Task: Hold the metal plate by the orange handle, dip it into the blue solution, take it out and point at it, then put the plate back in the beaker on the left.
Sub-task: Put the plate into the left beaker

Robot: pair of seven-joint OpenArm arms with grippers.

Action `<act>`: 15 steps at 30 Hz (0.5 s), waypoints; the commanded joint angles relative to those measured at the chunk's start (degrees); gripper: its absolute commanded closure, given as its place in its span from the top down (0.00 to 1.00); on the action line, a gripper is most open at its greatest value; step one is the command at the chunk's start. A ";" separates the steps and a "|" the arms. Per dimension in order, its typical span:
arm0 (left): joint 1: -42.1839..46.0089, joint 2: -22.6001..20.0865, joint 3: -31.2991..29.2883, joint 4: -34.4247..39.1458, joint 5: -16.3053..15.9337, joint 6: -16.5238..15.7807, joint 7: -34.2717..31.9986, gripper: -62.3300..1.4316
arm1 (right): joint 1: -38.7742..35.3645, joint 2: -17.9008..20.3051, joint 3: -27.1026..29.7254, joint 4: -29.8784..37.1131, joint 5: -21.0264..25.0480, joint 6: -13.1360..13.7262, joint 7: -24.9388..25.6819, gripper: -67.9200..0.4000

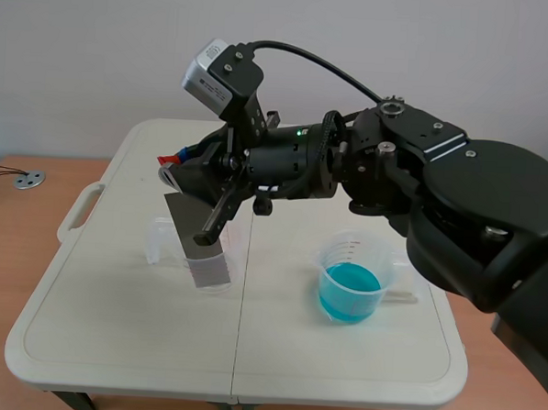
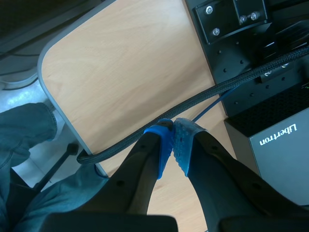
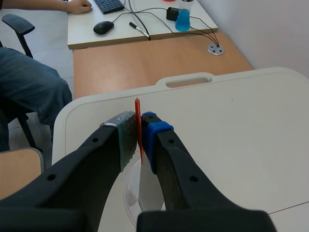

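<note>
My right gripper [image 1: 180,161] reaches across to the table's left side and is shut on the thin orange handle [image 3: 137,108] of the metal plate [image 1: 189,221]. The grey plate hangs tilted, with its lower end inside the clear beaker [image 1: 162,240] on the left. In the right wrist view the beaker's rim [image 3: 128,193] shows right under the gripper [image 3: 139,126]. The beaker of blue solution [image 1: 350,287] stands apart to the right. My left gripper [image 2: 174,140] is shut on nothing, away from the table over a wooden desk [image 2: 125,72]; the scene view does not show it.
The white folding table [image 1: 110,343] has a carry slot [image 1: 79,209] at its left edge. A black cable [image 2: 203,96] and black equipment [image 2: 270,58] lie ahead of the left gripper. Beyond the table a person sits at a desk [image 3: 145,29] with a mouse and keyboard.
</note>
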 commanded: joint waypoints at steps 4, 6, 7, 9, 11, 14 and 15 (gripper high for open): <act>0.48 -0.04 -0.11 0.85 -0.17 -0.33 -0.31 0.07 | 0.44 -0.04 0.11 0.48 0.76 -0.57 0.61 0.02; 0.48 -0.04 -0.11 0.85 -0.17 -0.33 -0.31 0.07 | 0.28 -0.07 0.11 0.48 0.17 -0.57 0.59 0.03; 0.48 -0.04 -0.11 0.85 -0.17 -0.33 -0.31 0.07 | 0.04 -0.07 0.11 0.48 -0.04 -0.57 0.57 0.04; 0.48 -0.04 -0.11 0.85 -0.17 -0.33 -0.07 0.07 | -0.22 -0.07 0.11 0.46 -0.07 -0.57 0.15 0.06; 0.48 -0.04 -0.11 0.85 -0.15 -0.33 0.09 0.07 | -0.33 -0.04 0.11 0.22 -0.07 -0.57 -0.02 0.06; 0.48 -0.04 -0.11 0.85 -0.15 -0.33 0.11 0.07 | -0.55 -0.04 0.13 0.11 -0.04 -1.07 -0.02 0.06; 0.48 -0.04 -0.11 0.85 -0.15 -0.33 0.11 0.07 | -0.66 -0.04 0.13 0.11 -0.04 -1.79 0.00 0.06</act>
